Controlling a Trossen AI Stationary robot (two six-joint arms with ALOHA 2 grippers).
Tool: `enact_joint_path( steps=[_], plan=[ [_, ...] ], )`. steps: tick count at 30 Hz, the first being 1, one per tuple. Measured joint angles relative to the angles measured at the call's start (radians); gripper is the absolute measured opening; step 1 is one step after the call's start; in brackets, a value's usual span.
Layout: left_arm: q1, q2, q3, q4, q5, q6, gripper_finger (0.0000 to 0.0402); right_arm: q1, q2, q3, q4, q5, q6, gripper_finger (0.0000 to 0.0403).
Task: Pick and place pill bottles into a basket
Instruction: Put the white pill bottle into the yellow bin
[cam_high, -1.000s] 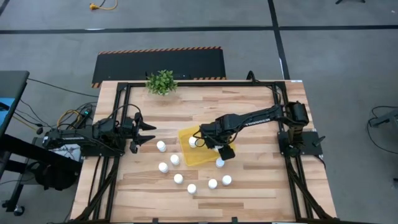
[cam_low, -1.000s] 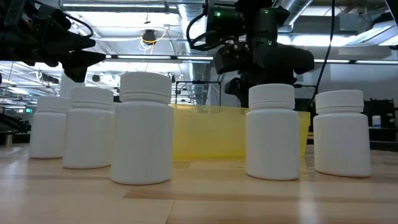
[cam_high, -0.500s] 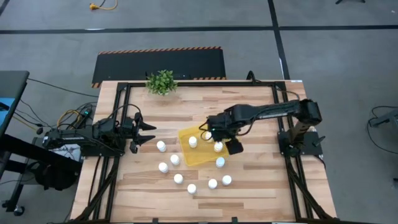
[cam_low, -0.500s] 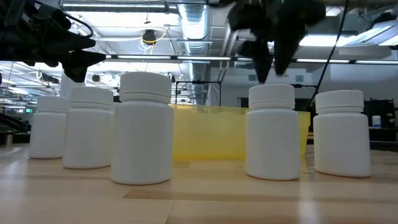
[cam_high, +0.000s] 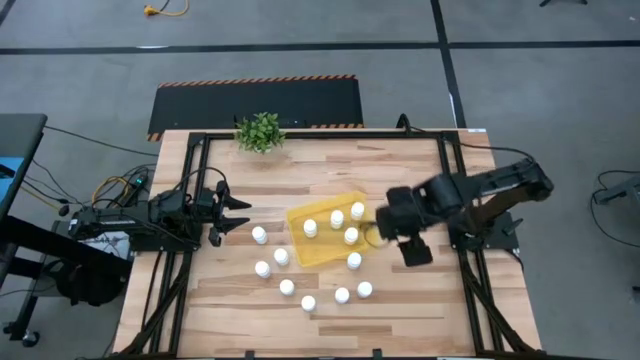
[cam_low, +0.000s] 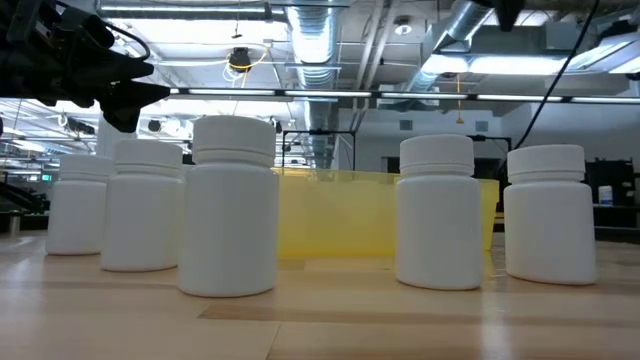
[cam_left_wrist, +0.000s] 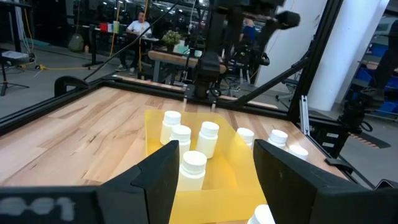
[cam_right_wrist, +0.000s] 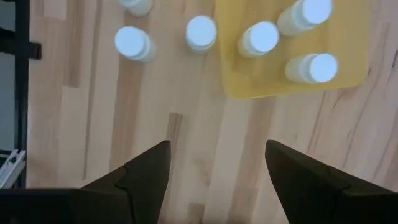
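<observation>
The yellow basket (cam_high: 300, 250) lies mid-table and holds several white pill bottles (cam_high: 337, 218), all upright. Several more pill bottles (cam_high: 287, 287) stand on their bases on the wood, to the left of the basket and nearer the table's near edge. My right gripper (cam_high: 385, 228) hangs high, just right of the basket. It points down and is open, with only bare wood between its fingers (cam_right_wrist: 149, 168). My left gripper (cam_high: 240, 215) waits level at the table's left, open, facing the basket (cam_left_wrist: 155, 134).
A small potted plant (cam_high: 260, 131) stands at the far edge. Black frame rails (cam_high: 190, 200) run along the table's sides. In the low view, bottles (cam_low: 235, 205) stand in front of the basket (cam_low: 340, 215). A person (cam_left_wrist: 137, 28) sits far behind the table.
My right gripper has risen from low over the basket and swung toward the table's right edge, leaving the low view. Its fingers have stayed apart. The bottles in the basket, covered by the arm before, now show upright.
</observation>
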Motion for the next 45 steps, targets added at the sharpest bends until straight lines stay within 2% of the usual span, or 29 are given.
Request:
enact_joint_path(
  steps=[5,10,15,22,30,36,45],
  plan=[
    [0.000,0.000,0.000,0.000,0.000,0.000,0.0194,0.129,-0.001,-0.116,0.076,0.080,0.094,0.0255],
    [0.000,0.000,0.000,0.000,0.000,0.000,0.0194,0.210,0.000,-0.253,0.236,0.088,0.207,0.0255],
    [0.000,0.000,0.000,0.000,0.000,0.000,0.0194,0.257,0.025,-0.328,0.367,0.103,0.338,0.0255],
    [0.000,0.000,0.000,0.000,0.000,0.000,0.0194,0.267,0.153,-0.331,0.421,0.098,0.423,0.0255],
    [0.000,0.000,0.000,0.000,0.000,0.000,0.0194,0.297,0.304,-0.331,0.456,0.026,0.424,0.0255],
    [0.000,0.000,0.000,0.000,0.000,0.000,0.0194,0.308,0.358,-0.331,0.517,0.015,0.425,0.0255],
    [0.000,0.000,0.000,0.000,0.000,0.000,0.0194,0.255,0.392,-0.331,0.571,0.002,0.422,0.0255]
  ],
)
